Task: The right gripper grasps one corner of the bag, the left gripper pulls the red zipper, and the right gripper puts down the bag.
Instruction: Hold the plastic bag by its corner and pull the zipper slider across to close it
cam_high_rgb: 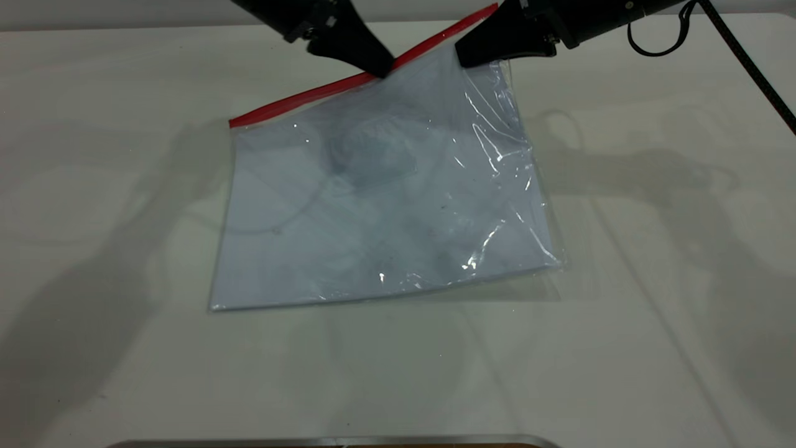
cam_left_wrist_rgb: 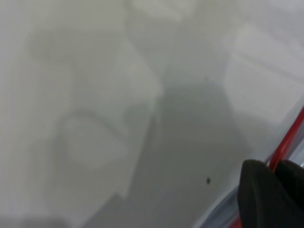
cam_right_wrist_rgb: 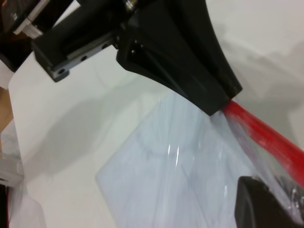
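The bag (cam_high_rgb: 379, 205) is a clear pouch with pale blue-white sheets inside and is held up off the white table (cam_high_rgb: 653, 323) by its zipper edge. The red zipper (cam_high_rgb: 298, 99) runs along its far long edge and rises to the right. My right gripper (cam_high_rgb: 463, 57) is shut on the corner of the bag and holds that corner off the table; the plastic there is crinkled. My left gripper (cam_high_rgb: 380, 67) is shut on the red zipper just left of it. In the left wrist view the red zipper (cam_left_wrist_rgb: 289, 137) passes between the black fingers (cam_left_wrist_rgb: 259, 194). The right wrist view shows the left gripper (cam_right_wrist_rgb: 221, 102), the red zipper (cam_right_wrist_rgb: 266, 137) and the bag (cam_right_wrist_rgb: 166, 180).
The right arm's looped cable (cam_high_rgb: 659, 46) and braided cord (cam_high_rgb: 758, 74) hang at the far right. A metal edge (cam_high_rgb: 336, 442) lies along the table's front. The table's side edge (cam_right_wrist_rgb: 9, 142) shows in the right wrist view.
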